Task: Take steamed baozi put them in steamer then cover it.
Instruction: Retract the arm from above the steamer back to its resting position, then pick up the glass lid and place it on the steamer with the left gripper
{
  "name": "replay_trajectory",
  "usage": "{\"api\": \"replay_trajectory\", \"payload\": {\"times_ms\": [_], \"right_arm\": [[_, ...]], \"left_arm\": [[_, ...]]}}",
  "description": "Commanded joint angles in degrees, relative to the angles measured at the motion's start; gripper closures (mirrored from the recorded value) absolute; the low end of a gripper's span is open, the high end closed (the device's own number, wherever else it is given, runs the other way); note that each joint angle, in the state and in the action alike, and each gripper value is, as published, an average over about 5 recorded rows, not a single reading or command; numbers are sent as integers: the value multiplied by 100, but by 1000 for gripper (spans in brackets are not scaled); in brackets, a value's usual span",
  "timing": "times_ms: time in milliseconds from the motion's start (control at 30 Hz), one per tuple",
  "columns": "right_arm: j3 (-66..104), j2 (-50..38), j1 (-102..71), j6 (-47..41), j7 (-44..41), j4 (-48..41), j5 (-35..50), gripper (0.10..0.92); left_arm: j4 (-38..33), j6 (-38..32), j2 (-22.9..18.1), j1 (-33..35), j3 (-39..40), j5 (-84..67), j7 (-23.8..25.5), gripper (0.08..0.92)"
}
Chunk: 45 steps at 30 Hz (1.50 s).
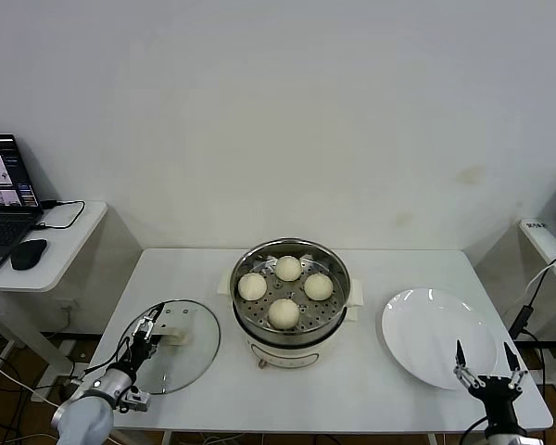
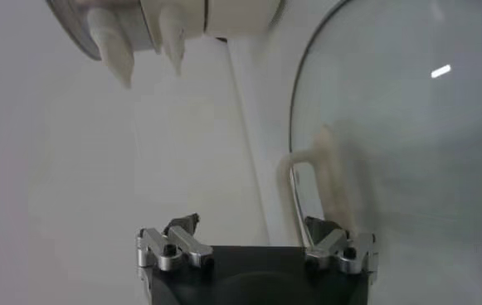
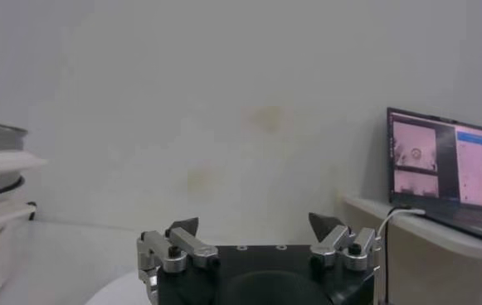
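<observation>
The steamer point(image 1: 292, 352) stands uncovered mid-table, with four steamed baozi on its perforated tray: one at the back point(image 1: 288, 268), one on the left point(image 1: 252, 286), one on the right point(image 1: 318, 286), one at the front point(image 1: 284, 313). The cover point(image 1: 181, 357), a glass lid, lies flat on the table to the steamer's left. My left gripper point(image 1: 148, 324) is open and empty, low over the lid's left part next to its cream handle point(image 1: 174, 326). In the left wrist view the gripper point(image 2: 253, 228) has one fingertip by the handle point(image 2: 307, 191). My right gripper point(image 1: 484, 352) is open and empty.
A flat white plate point(image 1: 426, 334) lies right of the steamer, with the right gripper over its front edge. A side table at the left holds a laptop point(image 1: 2, 190) and mouse point(image 1: 28, 252). Another laptop point(image 3: 444, 157) shows in the right wrist view.
</observation>
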Motion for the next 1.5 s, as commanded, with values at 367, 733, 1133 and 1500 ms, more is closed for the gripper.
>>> {"api": "replay_trajectory", "payload": {"times_ms": [367, 733, 1133, 1500], "right_arm": [[-96, 25, 20, -4, -11, -59, -78, 202], [-232, 21, 68, -16, -9, -44, -141, 203], [-306, -47, 31, 44, -7, 17, -251, 203], [-427, -92, -36, 151, 25, -4, -420, 203]], "left_arm": [[560, -40, -37, -325, 102, -561, -39, 398], [273, -273, -116, -139, -115, -560, -586, 718], [-2114, 1226, 299, 972, -740, -1637, -80, 850], [-3754, 2687, 1445, 734, -483, -3362, 935, 850]]}}
